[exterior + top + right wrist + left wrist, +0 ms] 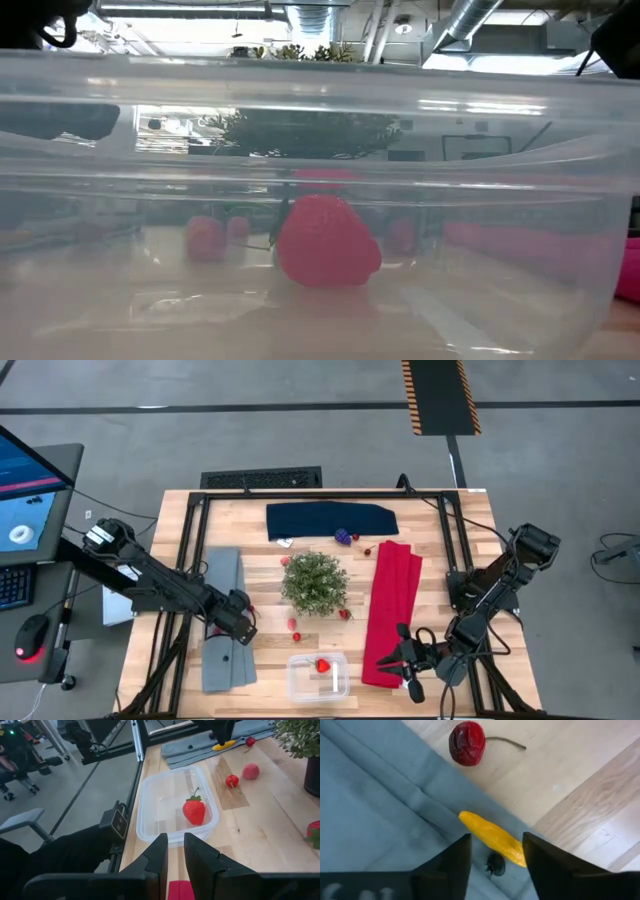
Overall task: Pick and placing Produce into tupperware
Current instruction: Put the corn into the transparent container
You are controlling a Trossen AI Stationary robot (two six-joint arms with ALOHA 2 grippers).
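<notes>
The clear tupperware (pixel 300 682) stands near the table's front edge with one red strawberry (pixel 194 812) lying in it; the low view looks through its wall (pixel 320 100) at that strawberry (pixel 328 245). A yellow piece (pixel 492 839) and a small dark berry (pixel 495 865) lie on the grey cloth (pixel 370 820), near its edge. My left gripper (pixel 492 865) points down over them, open, one finger on each side of the yellow piece. A red cherry (pixel 467 742) lies just beyond on the wood. My right gripper (pixel 175 850) hovers right of the tupperware with a narrow gap and nothing in it. My left gripper comes from above, pointing down, with the yellow piece lying on the grey cloth between its fingers. One finger (pixel 545 865) hides the piece's end (pixel 519 858). I cannot tell whether it touches the piece.
A green potted plant (pixel 315 582) stands mid-table, with loose red berries (pixel 294 626) in front of it. A red cloth (pixel 392 600) lies to its right and a navy cloth (pixel 330 520) at the back. A purple grape cluster (pixel 343 537) lies by the navy cloth.
</notes>
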